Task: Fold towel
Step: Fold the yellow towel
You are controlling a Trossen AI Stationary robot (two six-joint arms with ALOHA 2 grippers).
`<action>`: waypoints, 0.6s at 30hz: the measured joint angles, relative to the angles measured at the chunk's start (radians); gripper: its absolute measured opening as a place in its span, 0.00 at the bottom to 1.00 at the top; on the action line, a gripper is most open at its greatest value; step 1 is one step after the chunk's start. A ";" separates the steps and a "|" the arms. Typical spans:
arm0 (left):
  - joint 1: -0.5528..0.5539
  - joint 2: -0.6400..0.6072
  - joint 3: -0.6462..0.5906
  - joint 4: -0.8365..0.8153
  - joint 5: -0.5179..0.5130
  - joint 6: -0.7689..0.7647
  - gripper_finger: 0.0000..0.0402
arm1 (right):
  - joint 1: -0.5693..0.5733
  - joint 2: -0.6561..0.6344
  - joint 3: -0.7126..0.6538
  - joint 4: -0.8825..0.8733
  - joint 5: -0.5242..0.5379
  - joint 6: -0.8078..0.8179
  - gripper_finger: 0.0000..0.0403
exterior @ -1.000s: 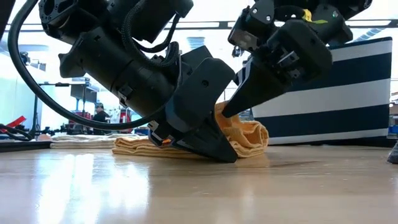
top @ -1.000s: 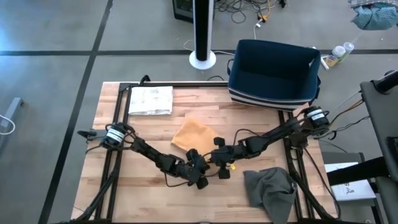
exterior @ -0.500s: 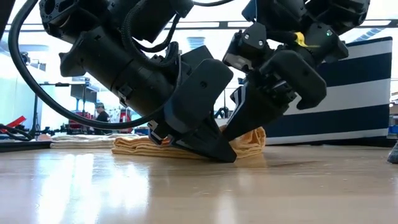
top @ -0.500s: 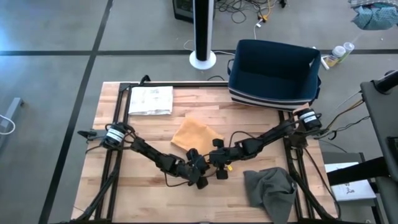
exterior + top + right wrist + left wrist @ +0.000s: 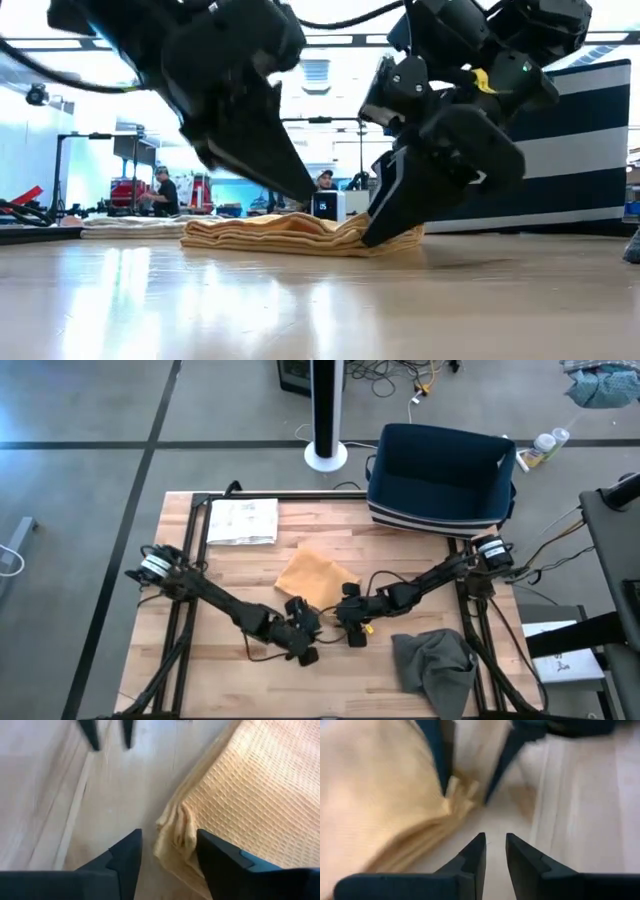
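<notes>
High view shows the orange towel (image 5: 312,576) lying folded near mid-table, both arms reaching in from either side to its near corner. The right gripper (image 5: 165,857) stands with its fingers spread, a bunched corner of the towel lying between and just ahead of them, not pinched. The left gripper (image 5: 493,851) is clear of the cloth, its fingers (image 5: 472,857) parted by a narrow gap and holding nothing; the towel's edge lies just ahead of it and to one side. In the low view the towel (image 5: 290,235) rests flat on the table (image 5: 320,310) in stacked layers, the right gripper (image 5: 385,225) touching or nearly touching its end, the left gripper (image 5: 295,185) raised above it.

Judgement: the fold appears laid down and the release step is in hand. The corner by the right gripper is rumpled rather than square. The next move calls for both grippers to lift away cleanly without dragging the top layer, then either press that corner flat or take hold for a further fold.

Also present, well away from both grippers: a grey cloth (image 5: 432,665), a striped bin (image 5: 440,475) and a white sheet (image 5: 242,520).
</notes>
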 joint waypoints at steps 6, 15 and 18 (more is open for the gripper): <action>0.098 -0.034 -0.108 0.090 -0.059 -0.012 0.16 | -0.001 0.016 0.009 0.000 -0.019 0.004 0.50; 0.175 0.004 -0.297 0.326 0.009 -0.021 0.11 | 0.000 -0.038 0.007 -0.045 -0.026 -0.003 0.53; 0.173 0.001 -0.337 0.334 0.017 -0.029 0.10 | -0.001 -0.154 0.005 -0.074 -0.024 -0.021 0.54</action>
